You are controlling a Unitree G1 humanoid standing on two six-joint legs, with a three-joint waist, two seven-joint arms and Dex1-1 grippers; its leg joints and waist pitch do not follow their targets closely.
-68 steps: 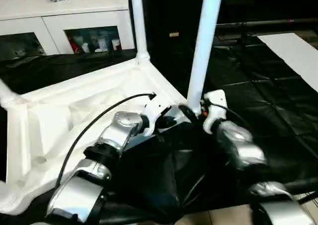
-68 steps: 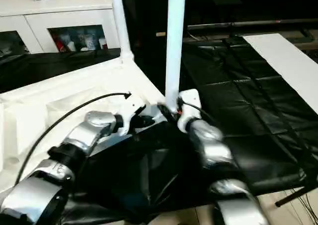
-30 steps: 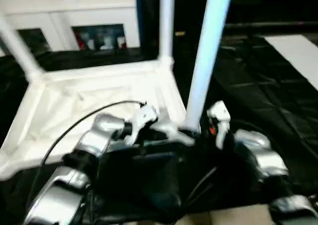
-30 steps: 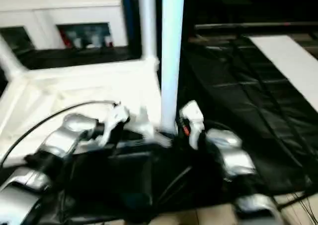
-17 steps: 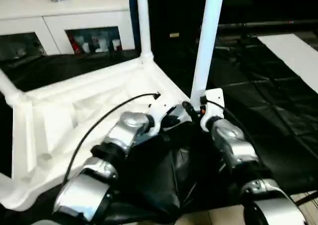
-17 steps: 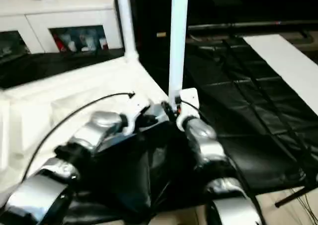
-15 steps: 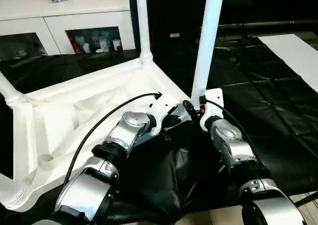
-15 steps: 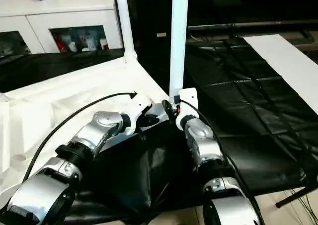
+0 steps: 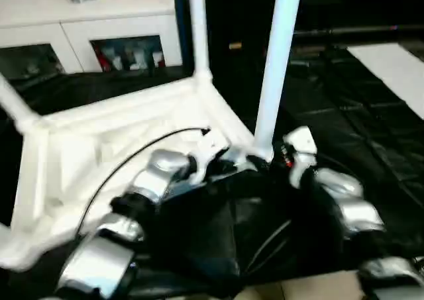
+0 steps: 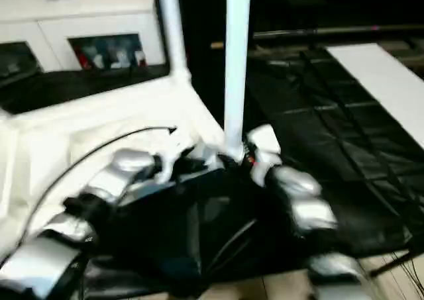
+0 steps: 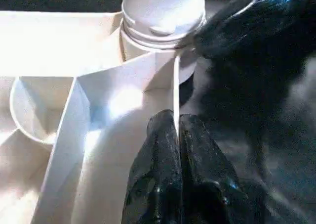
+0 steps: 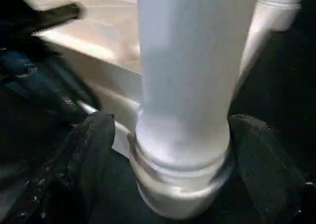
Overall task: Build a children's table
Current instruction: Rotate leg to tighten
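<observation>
Now right tool (image 12: 168,145) wider — fingers clear of leg (image 12: 190,70).

The children's table (image 9: 99,138) looks like smooth white plastic, its legs (image 9: 277,61) slightly glossy. Black sheeting (image 9: 371,141) beneath looks shiny and creased. The forearms (image 9: 344,204) are polished silver metal.

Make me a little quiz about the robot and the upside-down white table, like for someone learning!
1. True or false: the near table leg stands upright in a corner socket of the table top.
2. What do the left gripper's shut fingers pinch: A) a thin white rib of the table top, B) a leg, C) black sheet?
3. Fill in: the right gripper's two fingers stand on either side of the near table ____.

Key: 1 true; 2 A; 3 leg.
</observation>
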